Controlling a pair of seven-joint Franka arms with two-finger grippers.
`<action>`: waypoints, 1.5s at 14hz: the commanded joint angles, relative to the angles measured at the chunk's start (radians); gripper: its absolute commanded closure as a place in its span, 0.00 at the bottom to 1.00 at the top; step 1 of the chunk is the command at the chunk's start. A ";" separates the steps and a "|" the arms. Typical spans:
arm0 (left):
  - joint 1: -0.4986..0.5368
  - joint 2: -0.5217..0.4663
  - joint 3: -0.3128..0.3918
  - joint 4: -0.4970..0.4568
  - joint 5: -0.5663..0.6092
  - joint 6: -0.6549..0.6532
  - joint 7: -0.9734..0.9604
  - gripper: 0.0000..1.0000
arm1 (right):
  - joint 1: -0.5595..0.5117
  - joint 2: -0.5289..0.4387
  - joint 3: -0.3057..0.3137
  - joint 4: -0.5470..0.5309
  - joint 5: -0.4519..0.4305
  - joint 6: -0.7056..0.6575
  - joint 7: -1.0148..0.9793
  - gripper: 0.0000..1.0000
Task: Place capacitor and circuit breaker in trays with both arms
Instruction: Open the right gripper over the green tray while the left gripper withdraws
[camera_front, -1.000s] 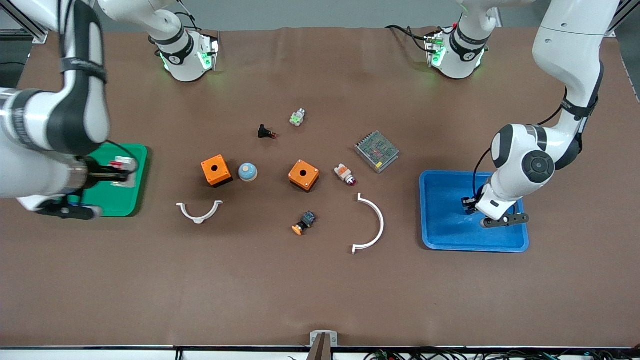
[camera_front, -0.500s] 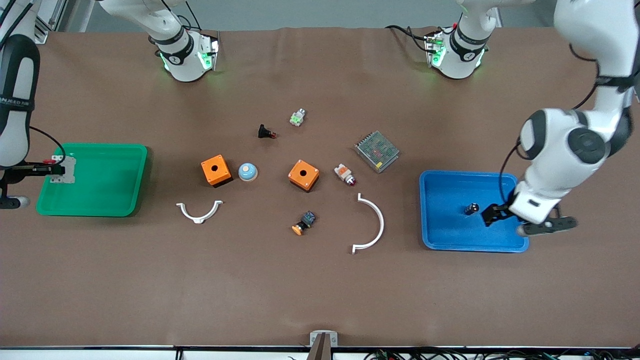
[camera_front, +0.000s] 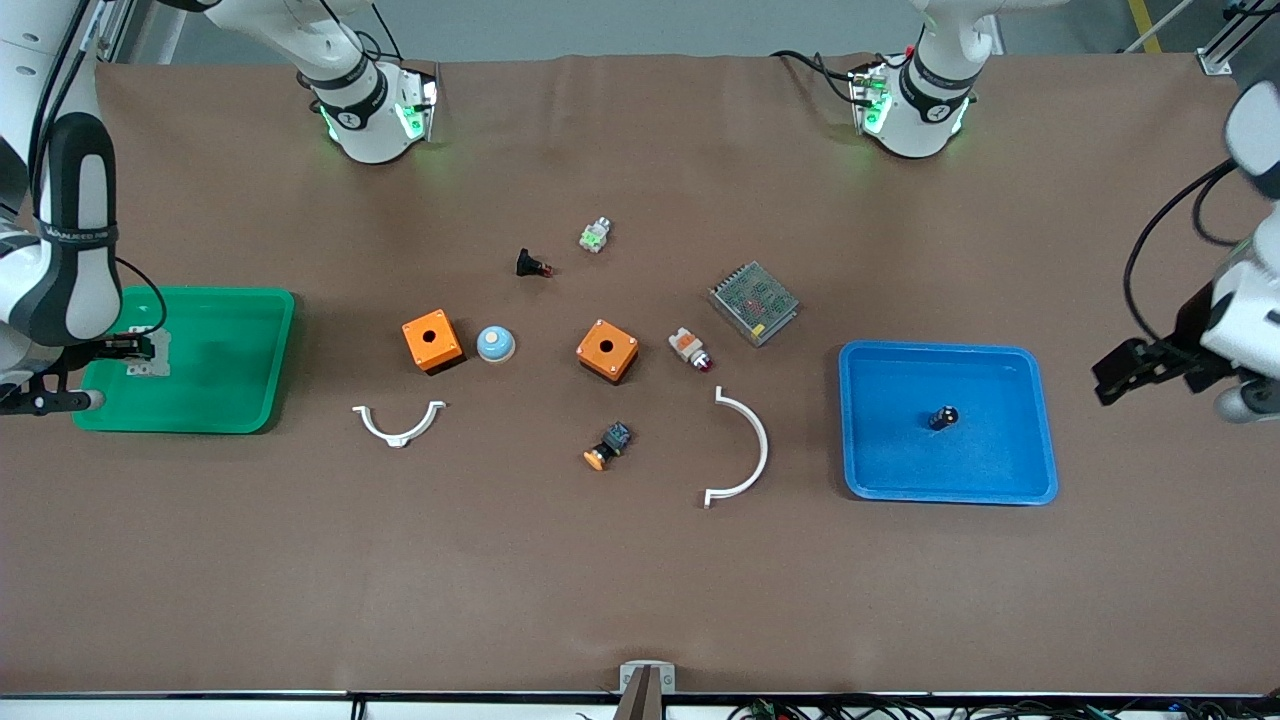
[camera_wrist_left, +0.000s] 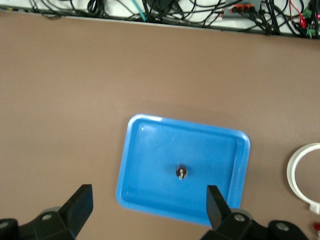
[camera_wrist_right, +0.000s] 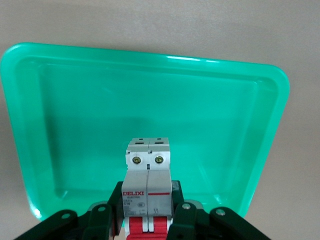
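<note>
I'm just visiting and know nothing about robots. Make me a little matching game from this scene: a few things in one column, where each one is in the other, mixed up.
Things:
1. capacitor
2. circuit breaker
3. left hand
4. blue-topped knob

Places:
A. held in the right hand, over the green tray
B. open, over bare table beside the blue tray
C. lying in the blue tray
D. on the table beside an orange box

Pairs: 1-C, 2-A, 3-B, 4-D

A brown mat covers the table (camera_front: 640, 600) (cables trail along its near edge), evenly lit.
</note>
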 joint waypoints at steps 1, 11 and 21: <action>0.001 -0.052 -0.015 0.036 0.003 -0.128 0.019 0.00 | -0.010 -0.014 0.003 -0.056 0.069 0.060 -0.020 0.76; 0.002 -0.173 -0.005 -0.034 -0.117 -0.265 0.131 0.00 | -0.011 0.047 0.005 -0.139 0.230 0.182 -0.093 0.68; -0.002 -0.170 -0.025 -0.045 -0.104 -0.289 0.131 0.00 | 0.136 -0.162 -0.041 0.025 0.136 -0.221 0.154 0.00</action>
